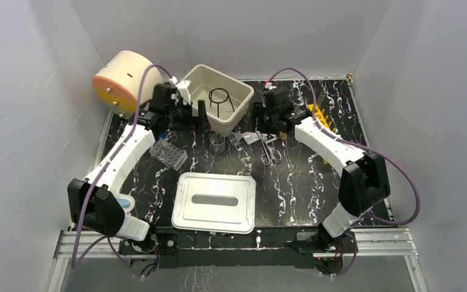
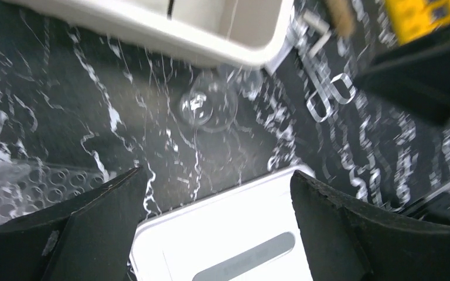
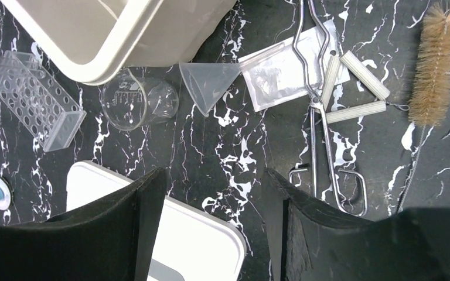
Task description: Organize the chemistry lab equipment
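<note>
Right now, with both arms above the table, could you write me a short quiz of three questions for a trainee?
1. True or false: the black wire stand sits inside the tub.
2. What lies closest to the beaker? A: funnel. B: brush. C: scissors.
3. Are the jaws of the right gripper open or shut?
Key: 1 true; 2 A; 3 open.
</note>
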Robot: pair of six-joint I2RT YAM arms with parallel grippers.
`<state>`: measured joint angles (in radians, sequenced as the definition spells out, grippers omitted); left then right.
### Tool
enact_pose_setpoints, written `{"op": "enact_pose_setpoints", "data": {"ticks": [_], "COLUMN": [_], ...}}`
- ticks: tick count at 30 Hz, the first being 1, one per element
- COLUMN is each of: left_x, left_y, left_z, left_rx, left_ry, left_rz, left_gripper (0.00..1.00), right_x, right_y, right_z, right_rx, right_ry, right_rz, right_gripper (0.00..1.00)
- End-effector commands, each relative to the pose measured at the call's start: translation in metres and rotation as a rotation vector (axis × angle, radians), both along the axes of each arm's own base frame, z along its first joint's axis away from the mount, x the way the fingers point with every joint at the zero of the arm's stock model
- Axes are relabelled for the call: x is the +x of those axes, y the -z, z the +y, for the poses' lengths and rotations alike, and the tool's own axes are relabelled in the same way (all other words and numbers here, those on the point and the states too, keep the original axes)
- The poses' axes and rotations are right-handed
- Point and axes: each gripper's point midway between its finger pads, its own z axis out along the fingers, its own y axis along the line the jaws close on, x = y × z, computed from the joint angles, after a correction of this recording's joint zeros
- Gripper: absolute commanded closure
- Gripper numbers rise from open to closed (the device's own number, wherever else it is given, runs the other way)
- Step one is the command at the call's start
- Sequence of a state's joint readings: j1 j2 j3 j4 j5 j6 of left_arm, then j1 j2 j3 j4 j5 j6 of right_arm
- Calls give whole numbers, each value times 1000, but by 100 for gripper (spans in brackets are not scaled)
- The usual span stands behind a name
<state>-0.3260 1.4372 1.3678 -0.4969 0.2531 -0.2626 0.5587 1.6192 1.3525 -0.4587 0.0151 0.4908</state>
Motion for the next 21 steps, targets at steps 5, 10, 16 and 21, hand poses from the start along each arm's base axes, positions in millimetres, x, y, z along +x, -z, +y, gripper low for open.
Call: {"op": "enact_pose_setpoints", "data": {"ticks": [5,10,16,21], "left_x": [-19,-6,12,20], "left_y": [66,88,115,131], "left_z": [-16,-36,-53,-56], "left_rx": [118,98,137,140], "left_ry": [99,78,57,19], "left_rz": [-83,-167,-247,-229], "left_gripper": [2,2,8,17], "right_x": [-2,-9,-13,-14], "right_y": [-3,7,17,20], "right_z": [1,-3,-11,-19], "right_rx": [108,104,98,81], "right_ry": [84,96,118,129], "right_rz": [-32,-8,9,14], "right_gripper": [31,31,31,31]}}
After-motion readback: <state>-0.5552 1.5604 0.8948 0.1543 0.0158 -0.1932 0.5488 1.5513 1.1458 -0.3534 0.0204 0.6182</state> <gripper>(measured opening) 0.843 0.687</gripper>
